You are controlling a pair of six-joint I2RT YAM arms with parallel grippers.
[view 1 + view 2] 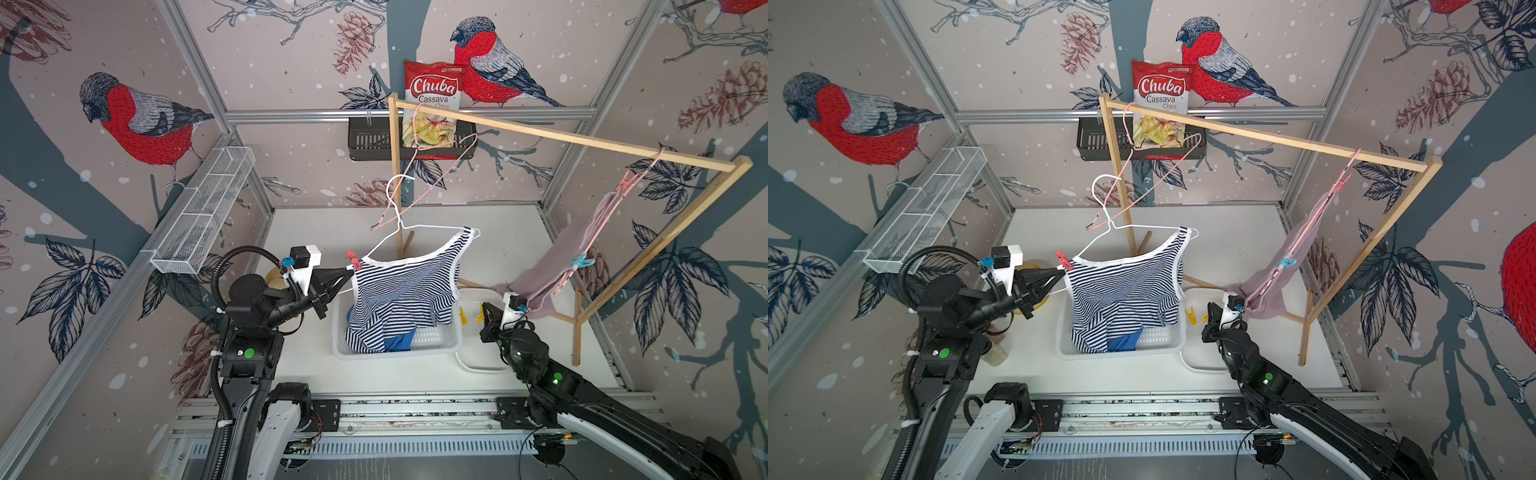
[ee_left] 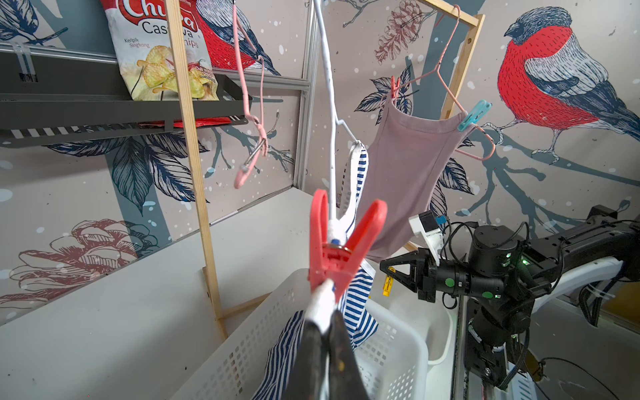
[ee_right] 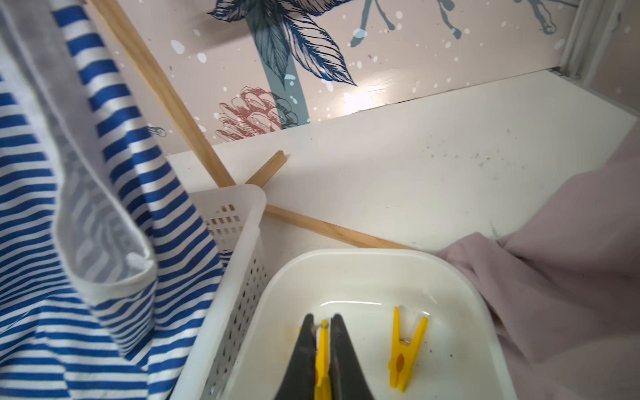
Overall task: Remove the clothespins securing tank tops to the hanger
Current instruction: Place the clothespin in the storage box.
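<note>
Bird-and-pinecone wallpaper closes in a white worktop (image 1: 478,232) in both top views, with a wooden rack (image 1: 582,141) standing on it. The left claw (image 1: 350,272) is at one end of a white hanger (image 1: 399,224), beside a red clothespin (image 1: 354,259) that pins one strap of the striped tank top (image 1: 403,286). That top's hem sags into a white basket (image 1: 434,338), where a blue tank top (image 1: 397,344) shows under it. The mauve tank top (image 1: 552,270) hangs on a pink hanger (image 1: 623,187) from the rack, with a teal clothespin (image 1: 582,261) on it. The right claw (image 1: 484,309) is low over a white tray (image 1: 478,363). From the left wrist, the left claw's fingers are pressed together on the white hanger's wrapped end, just beside the red clothespin, and a pink-red clothespin (image 2: 394,86) grips the mauve top's other strap. From the right wrist, the right claw is clamped on a yellow clothespin (image 3: 322,346) above the tray, and a second yellow clothespin (image 3: 405,349) lies in the tray near it.
</note>
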